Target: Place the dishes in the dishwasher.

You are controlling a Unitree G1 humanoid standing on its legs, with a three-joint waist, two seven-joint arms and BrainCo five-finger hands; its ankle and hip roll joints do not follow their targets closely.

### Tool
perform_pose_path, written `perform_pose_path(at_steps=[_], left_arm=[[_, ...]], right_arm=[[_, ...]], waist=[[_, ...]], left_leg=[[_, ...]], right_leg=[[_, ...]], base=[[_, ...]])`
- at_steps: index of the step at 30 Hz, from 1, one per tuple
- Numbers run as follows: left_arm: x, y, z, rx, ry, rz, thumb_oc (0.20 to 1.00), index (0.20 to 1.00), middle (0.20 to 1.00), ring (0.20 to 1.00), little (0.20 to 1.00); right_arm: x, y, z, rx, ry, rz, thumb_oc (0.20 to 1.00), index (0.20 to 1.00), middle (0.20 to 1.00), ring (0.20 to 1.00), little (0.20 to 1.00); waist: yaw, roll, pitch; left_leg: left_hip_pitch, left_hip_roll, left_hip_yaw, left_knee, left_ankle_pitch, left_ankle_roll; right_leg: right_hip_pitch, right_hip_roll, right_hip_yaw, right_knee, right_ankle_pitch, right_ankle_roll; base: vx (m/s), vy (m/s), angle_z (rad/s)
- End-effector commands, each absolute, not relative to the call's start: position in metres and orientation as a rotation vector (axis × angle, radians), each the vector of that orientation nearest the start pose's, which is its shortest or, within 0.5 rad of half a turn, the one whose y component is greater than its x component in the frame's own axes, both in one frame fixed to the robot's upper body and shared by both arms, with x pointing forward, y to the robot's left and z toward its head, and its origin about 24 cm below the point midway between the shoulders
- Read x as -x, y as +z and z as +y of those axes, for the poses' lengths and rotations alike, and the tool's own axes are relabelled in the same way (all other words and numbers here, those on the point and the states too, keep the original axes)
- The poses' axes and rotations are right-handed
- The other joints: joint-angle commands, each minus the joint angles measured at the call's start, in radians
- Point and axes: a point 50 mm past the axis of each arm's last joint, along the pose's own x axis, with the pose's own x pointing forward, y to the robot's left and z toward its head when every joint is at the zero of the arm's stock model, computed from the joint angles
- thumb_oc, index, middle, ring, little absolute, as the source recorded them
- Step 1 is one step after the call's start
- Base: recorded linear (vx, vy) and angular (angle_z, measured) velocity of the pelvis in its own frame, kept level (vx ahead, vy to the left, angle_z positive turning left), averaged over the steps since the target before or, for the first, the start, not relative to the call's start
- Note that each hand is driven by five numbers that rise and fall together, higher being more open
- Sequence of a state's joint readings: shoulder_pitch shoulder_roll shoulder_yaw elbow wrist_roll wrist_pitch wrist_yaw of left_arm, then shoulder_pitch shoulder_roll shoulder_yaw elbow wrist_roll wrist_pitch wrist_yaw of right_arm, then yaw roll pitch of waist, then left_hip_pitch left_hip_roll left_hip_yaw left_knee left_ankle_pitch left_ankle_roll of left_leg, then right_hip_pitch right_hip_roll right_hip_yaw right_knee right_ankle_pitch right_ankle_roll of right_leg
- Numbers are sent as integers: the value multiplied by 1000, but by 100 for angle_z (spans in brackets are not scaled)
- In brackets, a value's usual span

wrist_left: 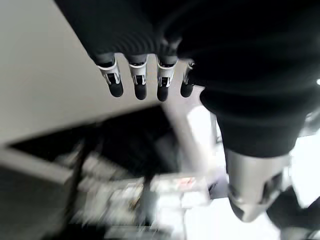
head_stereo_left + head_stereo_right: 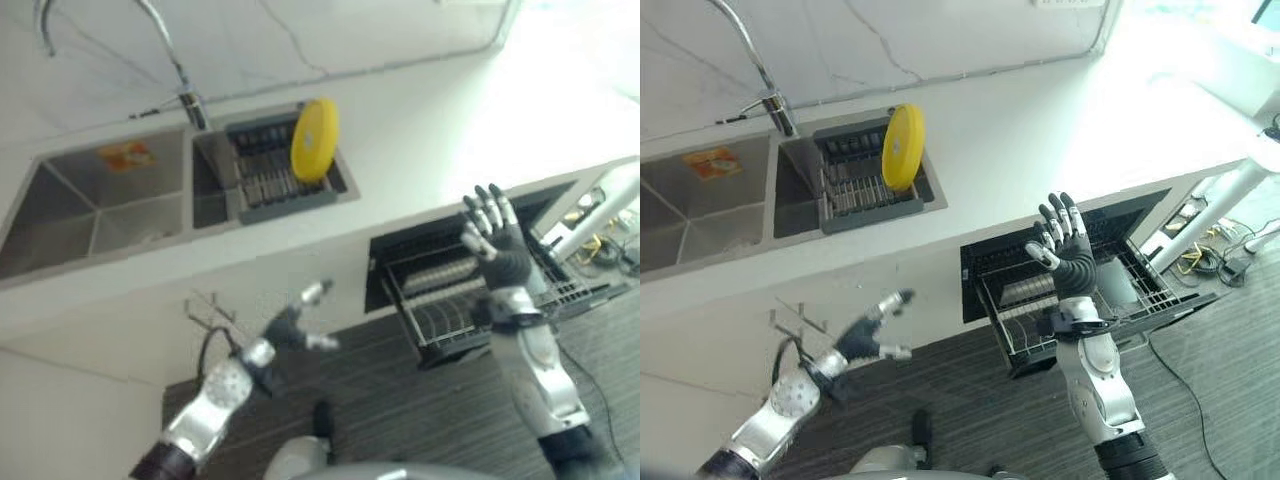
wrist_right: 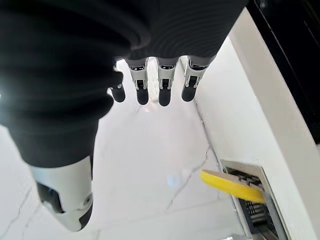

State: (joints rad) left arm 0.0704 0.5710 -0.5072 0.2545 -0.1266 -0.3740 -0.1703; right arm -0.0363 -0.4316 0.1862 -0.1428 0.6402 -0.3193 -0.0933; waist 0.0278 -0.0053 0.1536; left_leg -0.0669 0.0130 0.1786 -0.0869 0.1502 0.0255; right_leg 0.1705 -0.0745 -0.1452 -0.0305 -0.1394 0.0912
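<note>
Yellow plate (image 2: 314, 139) stands in the sink rack (image 2: 285, 185), dishwasher rack (image 2: 1070, 300) empty; left hand (image 2: 290, 328) and right hand (image 2: 1062, 245) open-fingered, holding nothing.

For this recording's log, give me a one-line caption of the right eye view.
Both hands open and empty, right hand raised before the open dishwasher rack, left hand low; yellow plate upright in sink rack.

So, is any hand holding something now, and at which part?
Nothing is held: left hand and right hand are open; yellow plate stands in the rack.
</note>
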Motion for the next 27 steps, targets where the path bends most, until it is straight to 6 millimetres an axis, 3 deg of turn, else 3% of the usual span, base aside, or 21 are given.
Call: perform_pose_path(at_steps=[1, 4, 8, 12, 15, 18, 21, 24, 25, 27], left_arm=[[-196, -27, 175, -462, -534, 97, 1000, 1000, 1000, 1000, 1000], [-182, -63, 185, -525, -422, 227, 1000, 1000, 1000, 1000, 1000], [-174, -89, 194, -589, -237, 343, 1000, 1000, 1000, 1000, 1000], [-164, -111, 205, -697, -179, 505, 1000, 1000, 1000, 1000, 1000], [-142, -131, 219, -727, -101, 694, 1000, 1000, 1000, 1000, 1000], [-128, -137, 230, -721, -16, 787, 1000, 1000, 1000, 1000, 1000], [-112, -143, 234, -717, 60, 853, 1000, 1000, 1000, 1000, 1000], [-100, -146, 230, -713, 112, 854, 1000, 1000, 1000, 1000, 1000], [-99, -146, 230, -715, 120, 850, 1000, 1000, 1000, 1000, 1000], [-103, -144, 233, -715, 131, 852, 1000, 1000, 1000, 1000, 1000]], right_arm=[[-247, 134, -183, -272, 152, -518, 1000, 1000, 1000, 1000, 1000], [-249, 133, -183, -277, 144, -524, 1000, 1000, 1000, 1000, 1000], [-250, 135, -186, -289, 113, -535, 1000, 1000, 1000, 1000, 1000], [-250, 138, -183, -334, 96, -546, 1000, 1000, 1000, 1000, 1000], [-255, 141, -170, -341, 148, -543, 1000, 1000, 1000, 1000, 1000], [-259, 147, -165, -357, 165, -546, 1000, 1000, 1000, 1000, 1000], [-260, 148, -165, -352, 146, -538, 1000, 1000, 1000, 1000, 1000], [-259, 144, -168, -303, 144, -529, 1000, 1000, 1000, 1000, 1000], [-258, 143, -170, -280, 136, -531, 1000, 1000, 1000, 1000, 1000], [-261, 146, -173, -278, 124, -549, 1000, 1000, 1000, 1000, 1000]], waist=[[5, 0, -53], [-4, -10, -55], [-10, -25, -56], [-15, -36, -54], [-25, -31, -33], [-22, -26, -13], [-20, -33, -29], [-37, -52, -32], [-31, -59, -25], [-5, -58, -1]], left_leg=[[-17, 91, -16, 21, -59, -58], [4, 59, -23, 28, -87, -29], [23, 6, -41, 46, -131, 17], [31, -34, -57, 45, -151, 54], [79, -25, -56, 14, -149, 33], [106, -10, -23, 1, -157, 18], [94, 14, -7, 0, -134, -12], [72, -16, -11, 153, -201, -15], [22, -21, -41, 225, -187, -24], [-49, 25, -110, 187, -121, -50]], right_leg=[[-50, -67, -78, 141, 26, 29], [-72, -79, -50, 202, 53, 44], [-106, -88, -6, 285, 103, 60], [-158, -51, 34, 406, 151, 63], [-247, -21, -36, 288, 152, 45], [-278, -36, -95, 265, 183, 52], [-214, -13, -109, 140, 130, 23], [-179, 13, -39, 93, 116, -15], [-170, 18, -18, 87, 121, -24], [-153, 26, 12, 87, 111, -31]], base=[[53, 135, -13], [62, 158, -20], [77, 186, -22], [45, 89, -5], [56, -51, -9], [53, -123, -39], [36, -184, 20], [58, -82, 18], [70, 42, -3], [64, 140, 2]])
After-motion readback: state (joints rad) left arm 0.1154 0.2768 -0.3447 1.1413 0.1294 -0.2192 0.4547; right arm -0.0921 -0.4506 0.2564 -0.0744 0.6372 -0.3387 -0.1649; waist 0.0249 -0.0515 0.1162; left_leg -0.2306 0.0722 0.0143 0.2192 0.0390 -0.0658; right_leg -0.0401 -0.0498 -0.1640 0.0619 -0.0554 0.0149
